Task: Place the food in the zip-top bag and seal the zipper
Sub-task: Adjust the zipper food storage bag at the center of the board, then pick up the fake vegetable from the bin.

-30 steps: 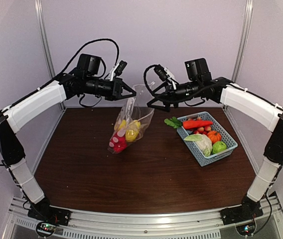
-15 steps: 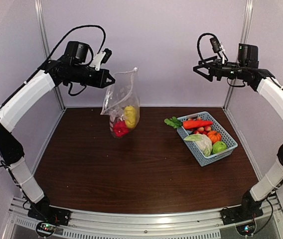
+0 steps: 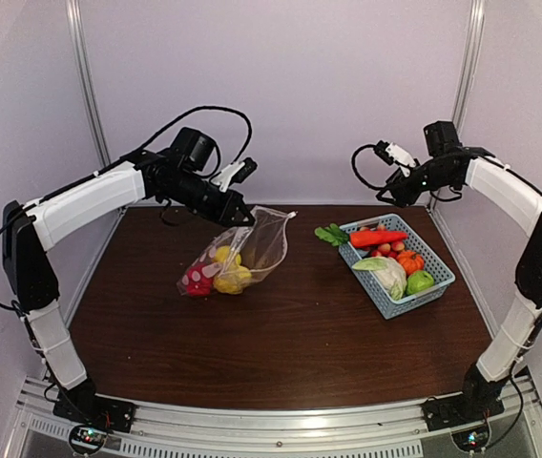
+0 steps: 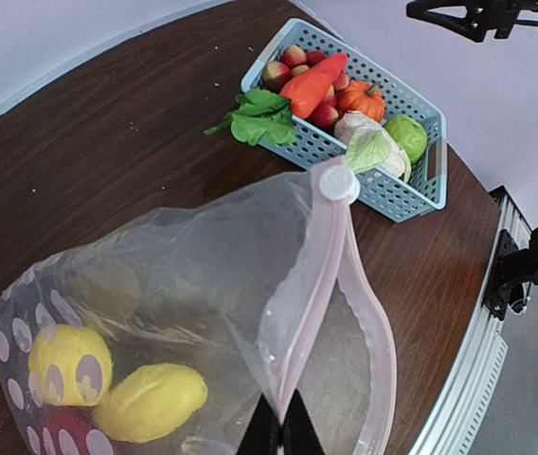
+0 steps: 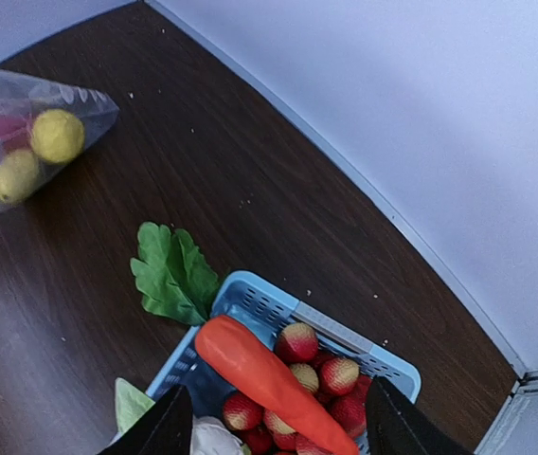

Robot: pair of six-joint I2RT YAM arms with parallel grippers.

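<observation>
Our left pincer [image 4: 277,431] is pressed together on the mouth edge of the zip-top bag [image 3: 247,250]. It pinches at the zipper [image 4: 299,303], so that the mouth is held up while the belly sags onto the worktop [image 3: 290,334]. Two yellow fruits [image 4: 146,403] and a red piece [image 3: 198,279] lie in the dotted bottom; the mouth gapes, unsealed.

Our right pincer [image 5: 278,427], fingers spread and empty, hovers above the blue basket [image 5: 345,336], well apart from the bag. We judge that this suits fetching the next piece. The long red pepper [image 5: 260,374], cabbage [image 3: 383,272], pumpkin [image 3: 409,260] and green fruit [image 3: 421,281] wait there, with leafy greens [image 5: 170,275] at the rim.

The worktop is dark brown, wood-grained, with pale specks. Plain lilac walls and metal posts enclose it.
</observation>
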